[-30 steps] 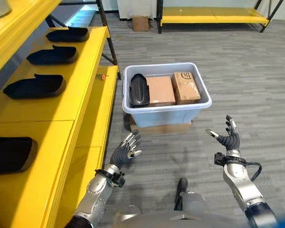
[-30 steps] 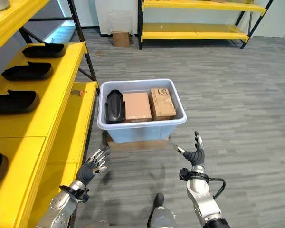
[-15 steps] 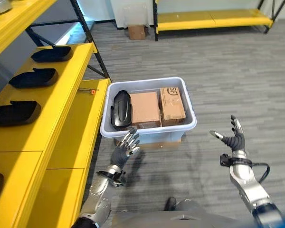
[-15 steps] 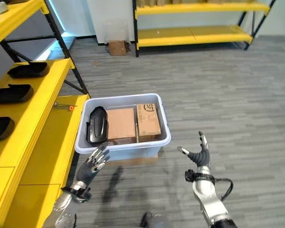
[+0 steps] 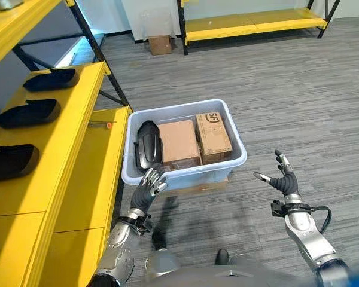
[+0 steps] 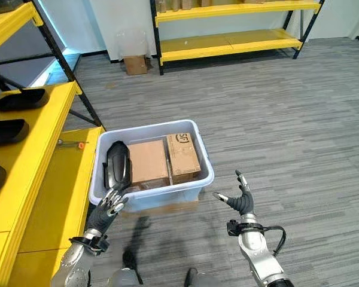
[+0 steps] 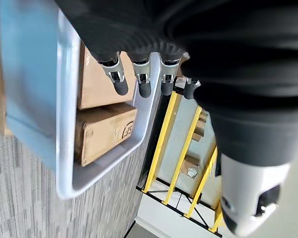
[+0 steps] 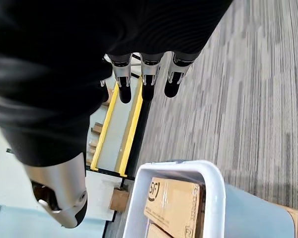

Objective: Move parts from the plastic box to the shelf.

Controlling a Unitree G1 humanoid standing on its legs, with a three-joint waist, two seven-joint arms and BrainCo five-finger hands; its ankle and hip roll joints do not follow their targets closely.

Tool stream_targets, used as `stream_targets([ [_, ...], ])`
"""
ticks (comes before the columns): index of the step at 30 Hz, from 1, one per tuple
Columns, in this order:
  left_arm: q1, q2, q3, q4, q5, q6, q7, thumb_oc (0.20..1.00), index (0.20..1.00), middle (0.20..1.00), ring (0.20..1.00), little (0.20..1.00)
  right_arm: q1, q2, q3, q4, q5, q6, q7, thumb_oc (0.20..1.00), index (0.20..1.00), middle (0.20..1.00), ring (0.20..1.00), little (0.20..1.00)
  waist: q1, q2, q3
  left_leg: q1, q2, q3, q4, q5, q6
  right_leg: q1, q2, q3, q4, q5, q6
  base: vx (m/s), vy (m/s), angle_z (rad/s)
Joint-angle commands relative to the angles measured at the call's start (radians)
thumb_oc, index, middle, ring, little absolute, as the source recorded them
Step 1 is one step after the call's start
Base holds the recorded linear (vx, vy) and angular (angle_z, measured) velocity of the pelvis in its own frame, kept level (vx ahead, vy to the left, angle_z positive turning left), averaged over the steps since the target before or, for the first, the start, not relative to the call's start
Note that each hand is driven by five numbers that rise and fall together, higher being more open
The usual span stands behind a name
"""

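A pale blue plastic box (image 5: 236, 162) stands on the floor beside the yellow shelf (image 5: 78, 155). It holds one black moulded part (image 5: 148, 144) at its left end and two cardboard boxes (image 5: 179, 143) (image 5: 213, 136). Several more black parts (image 5: 27, 112) lie in a row on the shelf's upper level. My left hand (image 5: 148, 186) is open, fingers straight, just in front of the box's near left corner. My right hand (image 5: 282, 181) is open with fingers spread, over the floor to the right of the box and apart from it.
A small orange-handled tool (image 5: 102, 124) lies on the shelf's lower level near the box. Another yellow rack (image 5: 251, 21) stands at the far wall with a small cardboard box (image 5: 160, 44) beside it. Grey plank floor (image 5: 299, 101) stretches to the right.
The camera has shifted, so the box now sits more central. My left hand has come closer to the box's near left corner. Both hands stay open.
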Motion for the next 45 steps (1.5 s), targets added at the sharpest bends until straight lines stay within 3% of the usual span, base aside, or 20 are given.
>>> stream_targets([
  [1, 0.005, 0.044, 0.026, -0.032, 0.036, -0.057, -0.013, 1.000, 1.000, 1.000, 1.000, 1.000, -0.032, 0.014, -0.043, -0.074, 0.029, -0.056, 0.010, 1.000, 1.000, 1.000, 1.000, 1.000, 0.034, -0.052, -0.006, -0.009, -0.035, -0.007, 0.059, -0.099, 0.023, -0.005, -0.133, -0.028, 0.064, 0.010, 0.118, 0.16, 0.320, 0.23],
  [2, 0.004, 0.052, 0.025, -0.034, 0.039, -0.057, -0.009, 1.000, 1.000, 1.000, 1.000, 1.000, -0.032, 0.015, -0.044, -0.082, 0.027, -0.056, 0.013, 1.000, 1.000, 1.000, 1.000, 1.000, 0.035, -0.051, -0.008, -0.013, -0.047, 0.002, 0.060, -0.097, 0.045, -0.019, -0.131, -0.029, 0.070, 0.024, 0.114, 0.08, 0.231, 0.21],
  [8, 0.001, 0.092, 0.027, -0.037, 0.071, -0.056, -0.007, 1.000, 1.000, 1.000, 1.000, 1.000, -0.063, 0.028, -0.038, -0.107, 0.025, -0.063, 0.019, 1.000, 1.000, 1.000, 1.000, 1.000, 0.057, -0.051, -0.016, 0.004, -0.103, -0.037, 0.036, -0.132, 0.095, -0.066, -0.145, 0.000, 0.169, 0.003, 0.136, 0.09, 0.260, 0.02],
  [10, -0.019, 0.107, 0.016, -0.040, 0.071, -0.050, -0.021, 1.000, 1.000, 1.000, 1.000, 1.000, -0.112, 0.038, -0.020, -0.116, 0.023, -0.076, 0.002, 1.000, 1.000, 1.000, 1.000, 1.000, 0.080, -0.061, -0.014, 0.009, -0.139, -0.050, 0.037, -0.160, 0.134, -0.085, -0.168, 0.010, 0.246, 0.021, 0.158, 0.02, 0.324, 0.01],
  [14, -0.040, 0.110, -0.002, -0.037, 0.071, -0.038, -0.047, 1.000, 1.000, 1.000, 1.000, 1.000, -0.139, 0.047, -0.021, -0.118, 0.032, -0.065, -0.019, 1.000, 1.000, 1.000, 1.000, 1.000, 0.091, -0.066, -0.021, 0.017, -0.176, -0.059, 0.019, -0.175, 0.166, -0.102, -0.185, 0.015, 0.329, 0.045, 0.178, 0.00, 0.239, 0.13],
  [15, -0.048, 0.106, -0.012, -0.035, 0.082, -0.033, -0.060, 1.000, 1.000, 1.000, 1.000, 1.000, -0.141, 0.053, -0.023, -0.121, 0.028, -0.055, -0.032, 1.000, 1.000, 1.000, 1.000, 1.000, 0.094, -0.066, -0.024, 0.027, -0.196, -0.062, 0.002, -0.178, 0.182, -0.126, -0.198, 0.011, 0.398, 0.084, 0.189, 0.00, 0.247, 0.06],
  [19, -0.055, 0.098, -0.044, -0.042, 0.085, -0.033, -0.053, 1.000, 1.000, 1.000, 1.000, 1.000, -0.138, 0.067, -0.024, -0.126, 0.023, -0.032, -0.055, 1.000, 1.000, 1.000, 1.000, 1.000, 0.084, -0.048, -0.012, 0.064, -0.211, -0.070, -0.027, -0.194, 0.210, -0.249, -0.249, 0.009, 0.642, 0.143, 0.199, 0.01, 0.195, 0.07],
  [20, -0.056, 0.098, -0.052, -0.044, 0.083, -0.038, -0.040, 1.000, 1.000, 1.000, 1.000, 1.000, -0.137, 0.070, -0.025, -0.125, 0.023, -0.033, -0.051, 1.000, 1.000, 1.000, 1.000, 1.000, 0.078, -0.050, -0.007, 0.074, -0.210, -0.068, -0.028, -0.199, 0.208, -0.265, -0.255, 0.015, 0.619, 0.160, 0.201, 0.04, -0.152, 0.03],
  [22, -0.086, 0.105, -0.073, -0.054, 0.072, -0.046, 0.015, 1.000, 1.000, 1.000, 1.000, 1.000, -0.152, 0.081, -0.009, -0.119, 0.021, -0.033, -0.037, 1.000, 1.000, 1.000, 1.000, 1.000, 0.060, -0.100, 0.011, 0.112, -0.191, -0.058, -0.011, -0.233, 0.159, -0.270, -0.323, 0.036, 0.189, 0.336, 0.250, 0.13, -0.495, 0.15],
  [23, -0.083, 0.103, -0.081, -0.060, 0.075, -0.053, 0.034, 1.000, 1.000, 1.000, 1.000, 1.000, -0.162, 0.090, -0.003, -0.117, 0.018, -0.023, -0.038, 1.000, 1.000, 1.000, 1.000, 1.000, 0.062, -0.115, 0.022, 0.136, -0.181, -0.046, -0.002, -0.263, 0.149, -0.293, -0.370, 0.041, 0.145, 0.411, 0.276, 0.16, -0.443, 0.23],
  [24, -0.079, 0.101, -0.086, -0.055, 0.078, -0.063, 0.036, 1.000, 1.000, 1.000, 1.000, 1.000, -0.162, 0.093, -0.002, -0.113, 0.019, -0.023, -0.037, 1.000, 1.000, 1.000, 1.000, 1.000, 0.063, -0.117, 0.025, 0.142, -0.172, -0.048, 0.000, -0.268, 0.145, -0.297, -0.376, 0.047, 0.135, 0.415, 0.281, 0.16, -0.320, 0.15],
  [26, -0.064, 0.095, -0.096, -0.052, 0.089, -0.068, 0.023, 1.000, 1.000, 1.000, 1.000, 1.000, -0.143, 0.085, -0.017, -0.119, 0.022, -0.018, -0.032, 1.000, 1.000, 1.000, 1.000, 1.000, 0.063, -0.113, 0.022, 0.140, -0.144, -0.067, 0.012, -0.256, 0.127, -0.231, -0.341, 0.035, 0.076, 0.348, 0.274, 0.16, -0.247, 0.00],
  [33, -0.044, 0.080, -0.082, -0.080, 0.068, -0.043, 0.013, 1.000, 1.000, 1.000, 1.000, 1.000, -0.156, 0.036, 0.001, -0.101, -0.005, -0.009, 0.007, 1.000, 1.000, 1.000, 1.000, 1.000, 0.086, -0.100, 0.018, 0.100, -0.093, -0.055, 0.044, -0.206, 0.087, -0.167, -0.251, -0.052, 0.090, 0.173, 0.211, 0.07, -0.141, 0.16],
  [38, -0.050, 0.076, -0.087, -0.096, 0.070, -0.034, -0.002, 1.000, 1.000, 1.000, 1.000, 1.000, -0.204, 0.017, 0.020, -0.072, -0.041, -0.032, -0.016, 1.000, 1.000, 1.000, 1.000, 1.000, 0.106, -0.096, 0.025, 0.074, -0.063, -0.063, 0.041, -0.178, 0.072, -0.168, -0.235, -0.075, 0.105, 0.139, 0.187, 0.03, -0.121, 0.11],
  [40, -0.054, 0.083, -0.105, -0.115, 0.125, -0.080, 0.004, 1.000, 1.000, 1.000, 1.000, 1.000, -0.244, 0.008, 0.025, -0.054, -0.057, -0.053, -0.041, 1.000, 1.000, 1.000, 1.000, 1.000, 0.114, -0.084, 0.032, 0.055, -0.047, -0.080, 0.029, -0.157, 0.058, -0.173, -0.223, -0.078, 0.109, 0.123, 0.177, 0.02, -0.107, 0.13],
  [41, -0.062, 0.077, -0.100, -0.130, 0.002, -0.066, -0.041, 1.000, 1.000, 1.000, 1.000, 1.000, -0.250, 0.004, 0.029, -0.062, -0.057, -0.057, -0.054, 1.000, 1.000, 1.000, 1.000, 1.000, 0.112, -0.079, 0.037, 0.048, -0.043, -0.083, 0.030, -0.153, 0.055, -0.180, -0.222, -0.076, 0.112, 0.122, 0.175, 0.00, -0.041, -0.02],
  [42, -0.066, 0.075, -0.098, -0.136, 0.001, -0.075, -0.038, 1.000, 1.000, 1.000, 1.000, 1.000, -0.250, 0.006, 0.031, -0.067, -0.059, -0.054, -0.057, 1.000, 1.000, 1.000, 1.000, 1.000, 0.109, -0.078, 0.037, 0.048, -0.043, -0.082, 0.030, -0.153, 0.055, -0.181, -0.221, -0.074, 0.112, 0.122, 0.175, 0.00, 0.000, 0.00],
  [45, -0.120, 0.087, -0.110, -0.184, 0.081, -0.128, -0.001, 1.000, 1.000, 1.000, 1.000, 1.000, -0.245, 0.015, 0.037, -0.084, -0.085, -0.063, -0.103, 1.000, 1.000, 1.000, 1.000, 1.000, 0.089, -0.068, 0.044, 0.044, -0.038, -0.074, 0.034, -0.151, 0.052, -0.186, -0.215, -0.060, 0.114, 0.120, 0.171, 0.00, 0.000, 0.00],
])
